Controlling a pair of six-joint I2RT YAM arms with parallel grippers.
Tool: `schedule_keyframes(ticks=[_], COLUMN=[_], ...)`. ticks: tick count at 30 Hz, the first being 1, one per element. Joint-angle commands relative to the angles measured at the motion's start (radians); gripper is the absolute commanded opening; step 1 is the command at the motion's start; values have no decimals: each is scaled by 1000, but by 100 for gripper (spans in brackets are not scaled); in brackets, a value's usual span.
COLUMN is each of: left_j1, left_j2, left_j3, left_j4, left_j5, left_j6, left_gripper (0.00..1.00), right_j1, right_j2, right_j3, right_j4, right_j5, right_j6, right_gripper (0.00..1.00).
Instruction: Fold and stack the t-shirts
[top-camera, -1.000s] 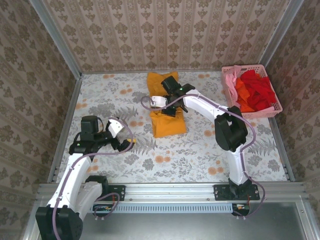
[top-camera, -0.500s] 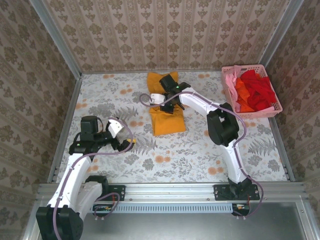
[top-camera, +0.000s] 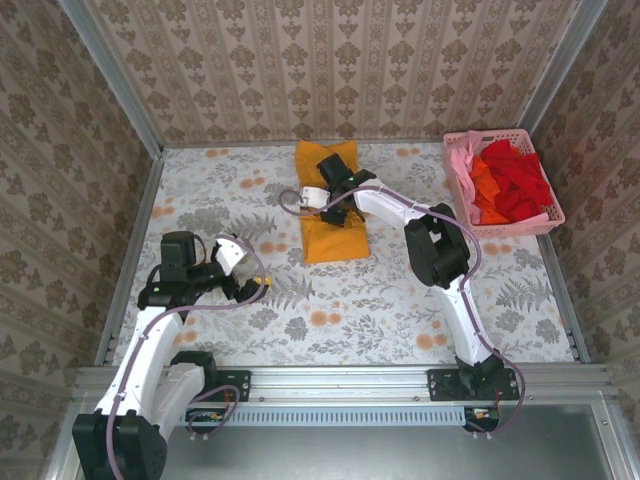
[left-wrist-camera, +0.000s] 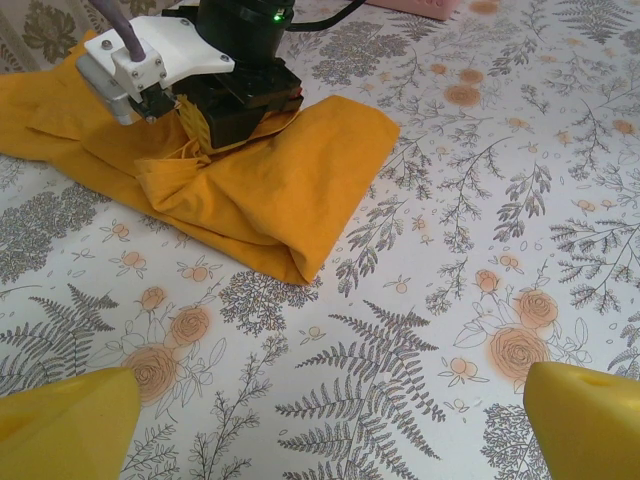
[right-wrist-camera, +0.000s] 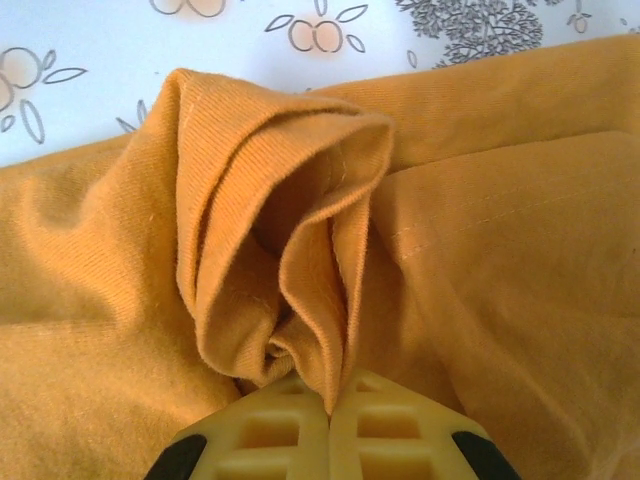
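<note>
Top external: the soft orange-yellow cotton t-shirt (top-camera: 335, 240) lies far-centre; left wrist: the left gripper (left-wrist-camera: 325, 410) gapes empty, nearer and left; right wrist: the right gripper (right-wrist-camera: 328, 425) pinches a bunched fold, so folding seems underway, next drawing it across flat.

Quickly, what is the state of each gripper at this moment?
Left gripper: open, holding nothing.
Right gripper: closed on a fold of the orange-yellow t-shirt.
</note>
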Motion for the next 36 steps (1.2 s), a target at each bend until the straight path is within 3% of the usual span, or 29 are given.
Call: schedule_keyframes(ticks=[1, 4, 7, 25, 27, 31, 33, 36], left_j1=[9, 10, 10, 12, 15, 16, 17, 16], left_j2=[3, 2, -1, 3, 5, 4, 7, 15], left_j3=[-12, -12, -13, -17, -16, -17, -17, -13], left_j4=[17, 18, 18, 22, 21, 22, 22, 23], left_j5=[27, 27, 28, 34, 36, 36, 39, 48], left_j6=[16, 13, 12, 8, 6, 5, 3, 3], left_gripper=[100, 100, 100, 100, 100, 100, 100, 100], right_j1=[-10, -11, -16, -23, -26, -26, -28, -26], right_j2=[4, -12, -46, -101, -80, -110, -155, -231], right_j3=[33, 14, -24, -101, -89, -160, -226, -322], right_j4=[40, 91, 138, 249, 257, 380, 467, 524], right_j5=[52, 85, 76, 97, 114, 164, 185, 169], right_j6=[25, 43, 58, 80, 89, 125, 172, 262], right_gripper=[4, 8, 0, 0, 17, 64, 74, 79])
